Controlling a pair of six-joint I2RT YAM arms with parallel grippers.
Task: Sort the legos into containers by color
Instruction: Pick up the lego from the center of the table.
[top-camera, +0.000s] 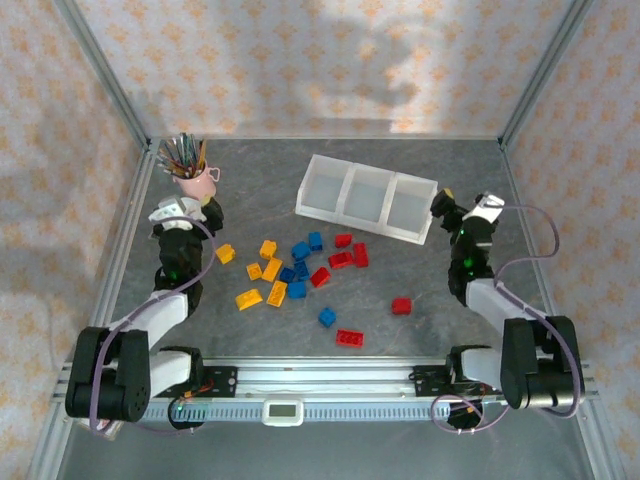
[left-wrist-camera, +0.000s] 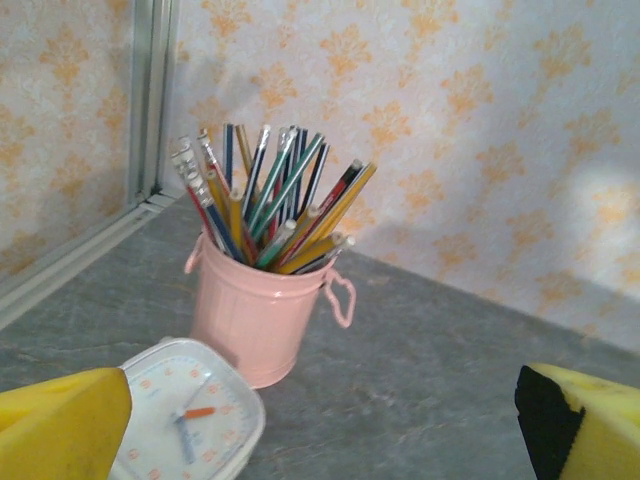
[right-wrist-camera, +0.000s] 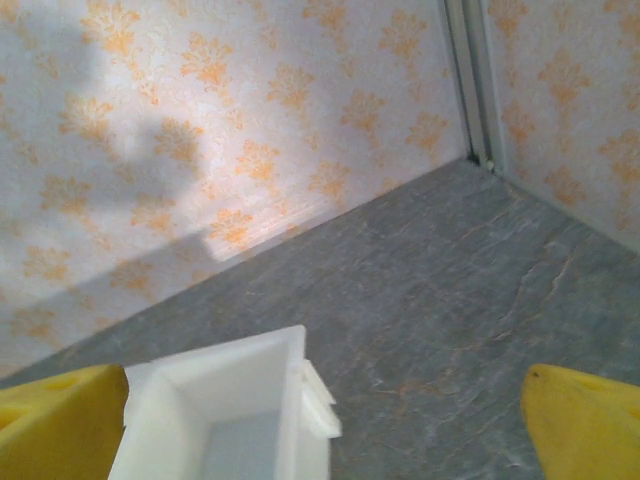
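In the top view the left gripper (top-camera: 188, 212) hangs at the table's (top-camera: 430, 290) left side, its jaws spread wide and holding nothing. The left wrist view shows its yellow fingertips (left-wrist-camera: 60, 425) at the lower corners with a small white clock and bare table between them. At 12 o'clock from this gripper, just beyond it, stands a pink pencil cup (top-camera: 196, 183) stuffed with pencils, upright. The small white clock (left-wrist-camera: 185, 420) lies flat just in front of the cup (left-wrist-camera: 262, 315).

At 3 o'clock from the left gripper, the legos (top-camera: 300, 270) lie scattered on the table. The yellow-orange ones lie toward the 9 o'clock side of the cluster, the blue ones in the middle, and the red ones toward 3 o'clock. Two red bricks and one blue lie apart at 5 o'clock.

At 1 o'clock from the cluster sits the white tray of containers (top-camera: 345, 192), its three compartments in a row, slightly skewed.

The right gripper (top-camera: 441, 204) hovers at 3 o'clock from the tray, just beside its right end, jaws released and gripping nothing. In the right wrist view the tray's corner (right-wrist-camera: 290, 400) lies between the yellow fingertips (right-wrist-camera: 585, 425).
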